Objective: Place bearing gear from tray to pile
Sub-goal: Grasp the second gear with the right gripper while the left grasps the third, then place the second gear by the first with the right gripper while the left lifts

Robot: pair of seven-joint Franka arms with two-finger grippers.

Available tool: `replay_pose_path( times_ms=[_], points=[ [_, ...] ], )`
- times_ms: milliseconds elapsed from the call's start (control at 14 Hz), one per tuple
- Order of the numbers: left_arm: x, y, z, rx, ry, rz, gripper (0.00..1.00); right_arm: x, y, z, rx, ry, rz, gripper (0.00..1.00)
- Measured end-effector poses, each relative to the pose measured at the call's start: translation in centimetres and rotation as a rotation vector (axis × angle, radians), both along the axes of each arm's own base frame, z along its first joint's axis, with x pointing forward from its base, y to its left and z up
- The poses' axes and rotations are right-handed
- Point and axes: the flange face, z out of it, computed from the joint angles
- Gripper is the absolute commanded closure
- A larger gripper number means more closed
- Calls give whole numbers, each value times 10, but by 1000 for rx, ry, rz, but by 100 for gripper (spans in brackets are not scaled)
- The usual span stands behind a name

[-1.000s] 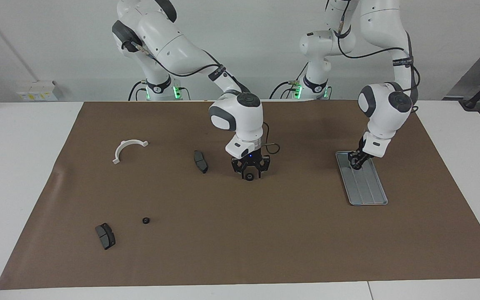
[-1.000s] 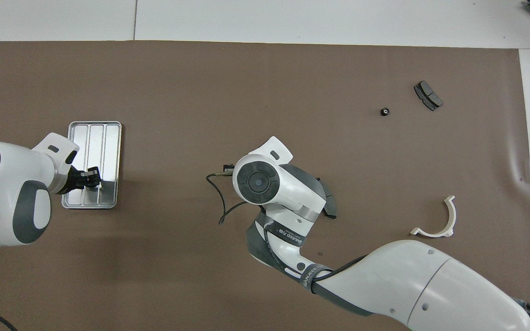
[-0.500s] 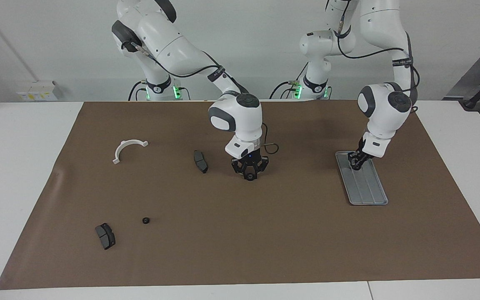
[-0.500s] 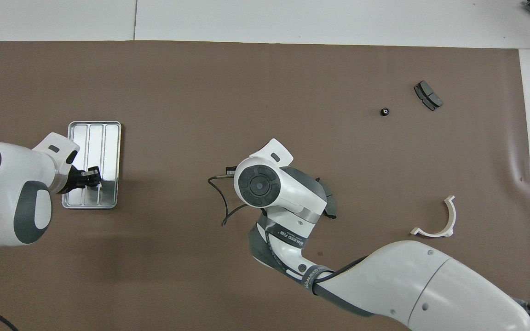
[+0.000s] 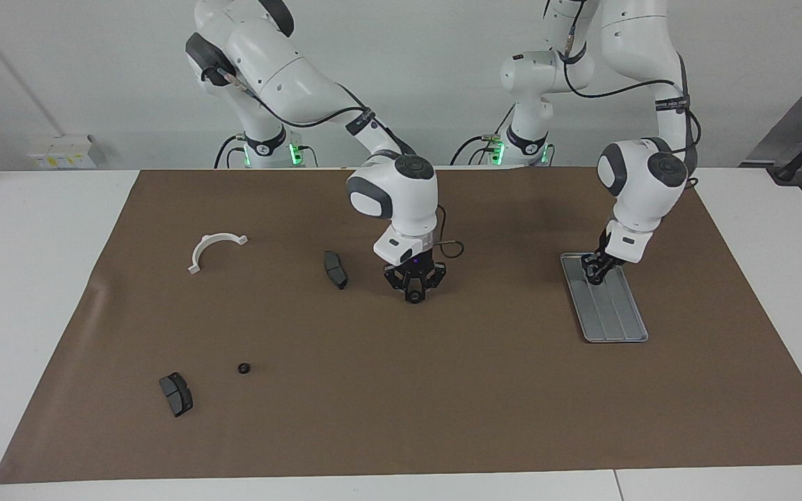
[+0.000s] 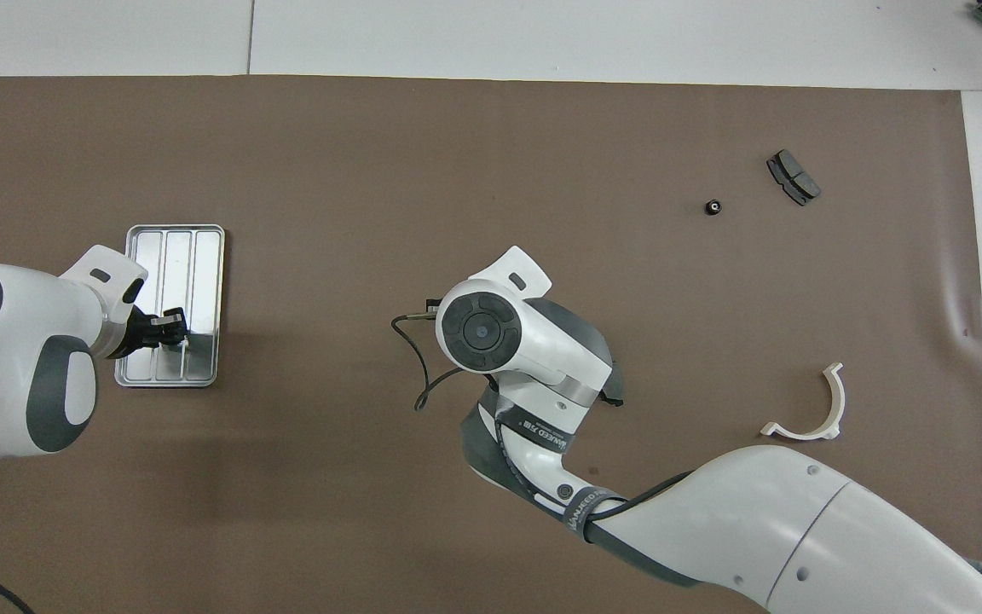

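My right gripper (image 5: 415,296) is in the middle of the mat, shut on a small black bearing gear (image 5: 415,298) held just above the mat; in the overhead view its wrist hides both. My left gripper (image 5: 592,273) hovers low over the end of the silver ridged tray (image 5: 613,316) nearer to the robots, and also shows in the overhead view (image 6: 169,328) over the tray (image 6: 193,256). The pile's parts lie spread out: a white half-ring bracket (image 5: 214,248), one dark brake pad (image 5: 335,269) beside my right gripper, and another (image 5: 176,394) farther from the robots.
A second small black bearing gear (image 5: 242,367) lies on the brown mat (image 5: 443,403) beside the farther brake pad, and shows in the overhead view (image 6: 713,206). The tray holds nothing visible. White tabletop borders the mat.
My right gripper's fingers have drawn in on the bearing gear, and the hand has shifted slightly toward the nearby brake pad. My left arm has not moved.
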Motion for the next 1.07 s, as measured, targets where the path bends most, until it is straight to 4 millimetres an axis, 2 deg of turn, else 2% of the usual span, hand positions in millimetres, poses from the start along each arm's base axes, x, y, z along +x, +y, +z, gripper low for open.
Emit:
replay_pose_path(
  times_ms=[143,286,429,571,714,786,929,1071],
  points=[
    [6,-2,2,0,-8,-4,80,15,-26,31,-26,-21,-54,100],
    [17,-4,11,0,-24,-9,80,34,-66,65,-30,-17,-72,100],
    [30,-9,23,-1,-33,-17,80,50,-123,95,-41,3,-63,100],
    [42,-26,38,-1,-39,-44,80,60,-187,115,-64,49,-35,100],
    [48,-61,50,-6,-39,-53,80,70,-247,117,-66,89,11,100],
    [49,-85,55,-10,-45,-48,80,74,-275,112,-55,110,33,100],
    [44,-143,61,-22,-57,-41,80,78,-329,97,-36,132,75,100],
    [30,-203,59,-31,-57,-81,80,76,-372,72,-49,109,122,100]
  ],
)
